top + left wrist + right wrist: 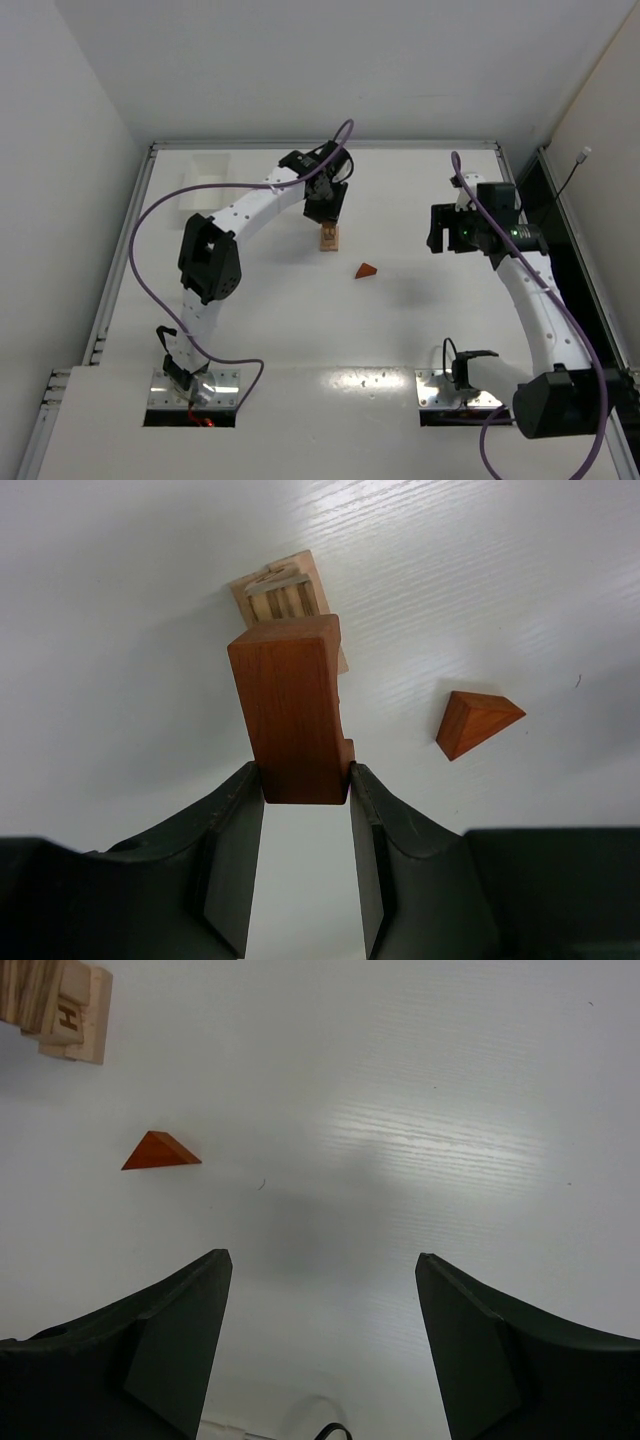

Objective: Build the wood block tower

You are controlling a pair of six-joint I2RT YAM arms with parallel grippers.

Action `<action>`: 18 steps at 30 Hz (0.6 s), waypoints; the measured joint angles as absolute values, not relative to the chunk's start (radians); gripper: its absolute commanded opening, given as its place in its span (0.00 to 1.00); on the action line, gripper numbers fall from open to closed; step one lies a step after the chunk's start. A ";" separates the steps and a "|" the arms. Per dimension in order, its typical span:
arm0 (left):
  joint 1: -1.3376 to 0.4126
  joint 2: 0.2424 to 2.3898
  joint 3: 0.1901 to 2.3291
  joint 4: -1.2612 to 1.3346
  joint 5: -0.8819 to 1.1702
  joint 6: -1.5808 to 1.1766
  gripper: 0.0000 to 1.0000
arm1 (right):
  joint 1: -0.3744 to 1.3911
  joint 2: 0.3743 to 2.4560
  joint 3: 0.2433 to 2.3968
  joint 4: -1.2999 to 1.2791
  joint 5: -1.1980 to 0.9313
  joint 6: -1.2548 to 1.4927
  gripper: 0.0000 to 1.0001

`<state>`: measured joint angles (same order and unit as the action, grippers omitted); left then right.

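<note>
Tower (329, 238) partly up near worktop (250, 310) centre. Left tool (305, 780) clamped on reddish-brown bar (290, 705), poised right over the stack, not yet released. Loose wedge (367, 270) at four o'clock from the tower, yet to go on. Right tool (320, 1270) spread wide, empty.

left arm (250, 205) extended, jaws clamped — right arm (535, 300) bent, jaws apart

Bright, even overhead light is washing the white table (400, 320). From the right wrist, glare is streaking the surface right of the red wedge (160, 1151), and a soft grey shadow is pooling lower right of it. Its edges are showing crisp.
</note>
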<state>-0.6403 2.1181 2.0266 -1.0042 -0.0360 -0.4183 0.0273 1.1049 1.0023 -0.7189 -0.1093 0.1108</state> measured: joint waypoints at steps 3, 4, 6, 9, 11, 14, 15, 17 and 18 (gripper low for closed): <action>-0.640 2.132 2.029 -1.004 -0.045 -0.418 0.00 | 0.027 1.114 1.002 -0.718 -0.113 0.114 0.71; -0.640 2.139 2.030 -1.005 -0.046 -0.418 0.00 | 0.027 1.117 1.002 -0.718 -0.113 0.115 0.71; -0.640 2.149 2.032 -1.005 -0.049 -0.418 0.00 | 0.027 1.121 1.002 -0.718 -0.114 0.117 0.71; -0.639 2.161 2.034 -1.005 -0.050 -0.418 0.00 | 0.027 1.123 1.002 -0.717 -0.115 0.118 0.71; -0.638 2.165 2.034 -1.005 -0.050 -0.418 0.00 | 0.027 1.127 1.002 -0.716 -0.115 0.118 0.71; -0.637 2.169 2.034 -1.005 -0.050 -0.419 0.00 | 0.026 1.129 1.002 -0.716 -0.116 0.118 0.71; -0.636 2.171 2.034 -1.005 -0.050 -0.419 0.00 | 0.025 1.129 1.002 -0.716 -0.116 0.120 0.71; -0.634 2.174 2.034 -1.005 -0.050 -0.419 0.00 | 0.021 1.129 1.002 -0.716 -0.116 0.124 0.71; -0.633 2.176 2.034 -1.005 -0.051 -0.419 0.00 | 0.020 1.129 1.002 -0.716 -0.116 0.125 0.71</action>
